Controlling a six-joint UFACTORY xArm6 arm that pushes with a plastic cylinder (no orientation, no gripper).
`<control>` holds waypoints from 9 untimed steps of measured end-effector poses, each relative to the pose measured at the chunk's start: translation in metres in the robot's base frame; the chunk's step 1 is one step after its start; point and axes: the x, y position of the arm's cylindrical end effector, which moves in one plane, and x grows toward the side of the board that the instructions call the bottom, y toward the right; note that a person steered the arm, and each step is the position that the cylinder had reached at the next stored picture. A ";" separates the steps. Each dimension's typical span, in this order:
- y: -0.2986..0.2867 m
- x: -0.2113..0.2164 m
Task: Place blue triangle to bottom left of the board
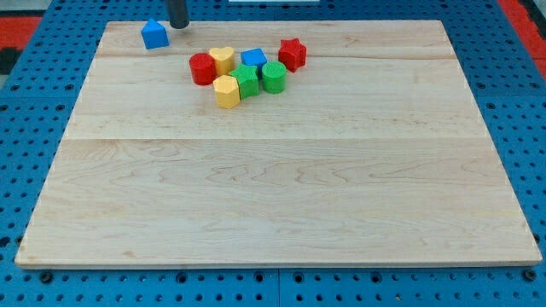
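Camera view, target: the small blue triangle-like plastic block (154,34) sits near the top left corner of the pale wooden board (273,196), apart from all other blocks.

Camera view, goal place: the bottom left of the board is far from the block, almost the whole board length down the view.

Camera view, my tip: the dark rod comes in from the view's top, and my tip (178,26) stands just beside the blue block, on its right and a little above. I cannot tell if it touches it.

Camera view, end of arm: there is no gripper on this arm, so nothing can open, close or hold; it only pushes.

Camera view, arm pose: the rod looks upright, only its lower part shows; the rest of the arm is outside the picture.

Camera view, other blocks: a cluster lies to the right and lower: red cylinder (202,68), yellow heart-like block (222,59), blue cube-like block (253,58), red star (293,53), two green blocks (245,81) (274,76) and one yellow block (227,91).

Risk, first: from this side, I judge a push would send the block left, off the board edge.

Risk, second: the push is long; an off-centre contact may turn the block so that it slips off my tip.

Risk, third: going around the block by the right side, I could hit the red cylinder.
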 end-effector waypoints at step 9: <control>-0.041 0.075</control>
